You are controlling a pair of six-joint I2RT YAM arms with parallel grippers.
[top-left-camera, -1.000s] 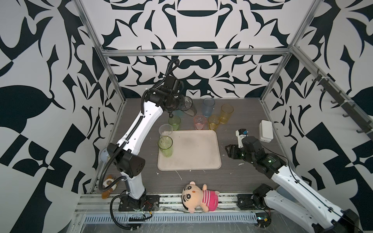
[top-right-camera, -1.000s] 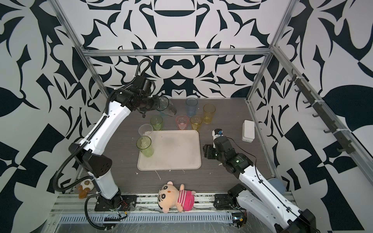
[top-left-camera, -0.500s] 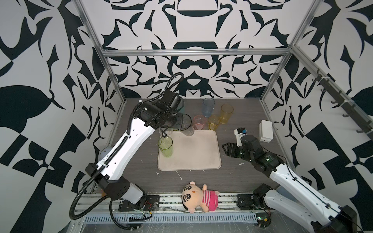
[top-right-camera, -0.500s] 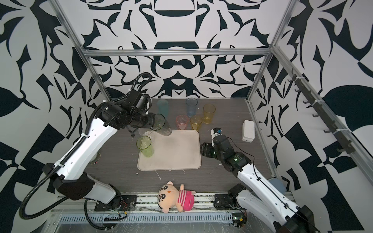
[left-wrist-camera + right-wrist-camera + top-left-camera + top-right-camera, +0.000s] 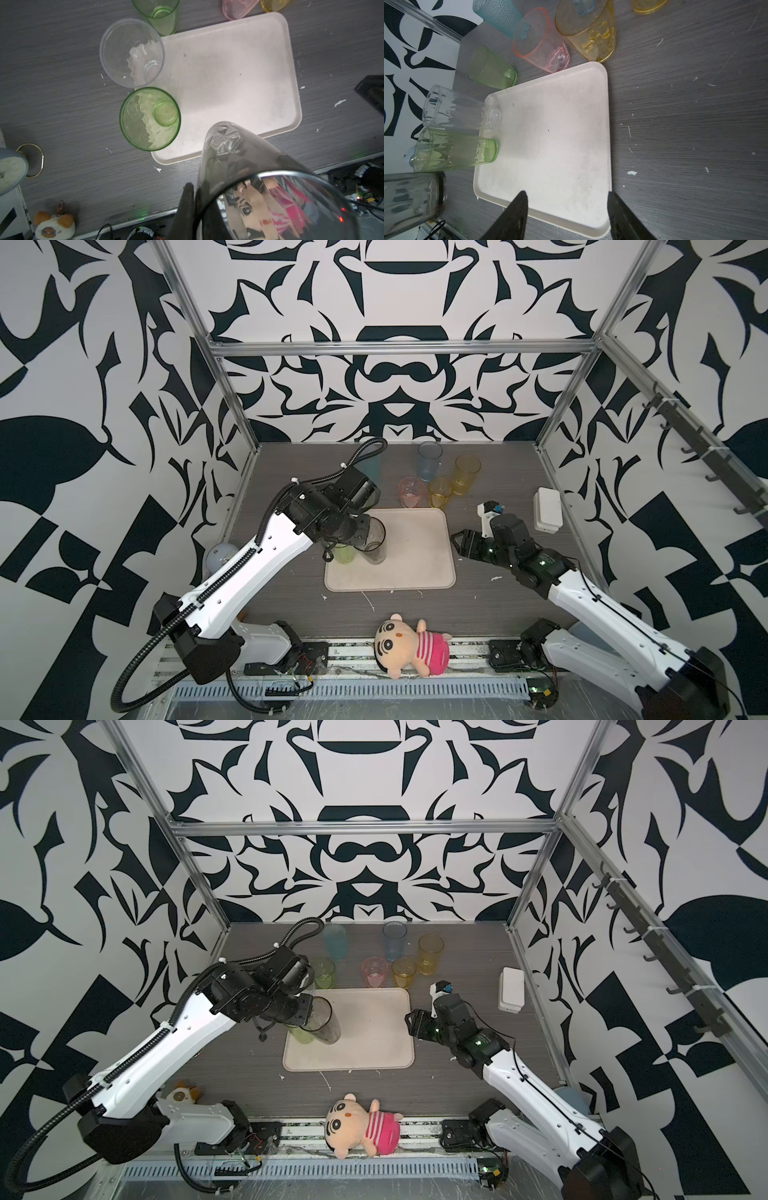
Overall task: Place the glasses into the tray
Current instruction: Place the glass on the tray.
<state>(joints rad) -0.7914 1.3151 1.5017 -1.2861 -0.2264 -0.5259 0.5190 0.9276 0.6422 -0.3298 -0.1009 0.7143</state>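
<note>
Holding smoke grey glass [image 5: 376,543] at nine o'clock over the tray [image 5: 415,564].
My left claw [image 5: 196,187] pinches its rim for upright setdown; right claw [image 5: 566,193] released.

**Change over the last second.** We see the left arm [image 5: 266,556] swung back from the far edge of the desk [image 5: 498,614] toward its near edge and folded lower, carrying the smoke grey glass [image 5: 376,541] by the rim in its jaws. That glass, a second ago tilted in the air near the far edge, now hangs tilted over the left edge of the tray [image 5: 415,572], just beside the tall green glass [image 5: 345,553]. Its foot is clear of the tray. The move uncovers the teal glass [image 5: 334,940] near the far edge and hides the clear glass [image 5: 132,52] beneath the wrist in both top views. The right arm [image 5: 540,568] has crept slightly toward the tray's right edge.
</note>
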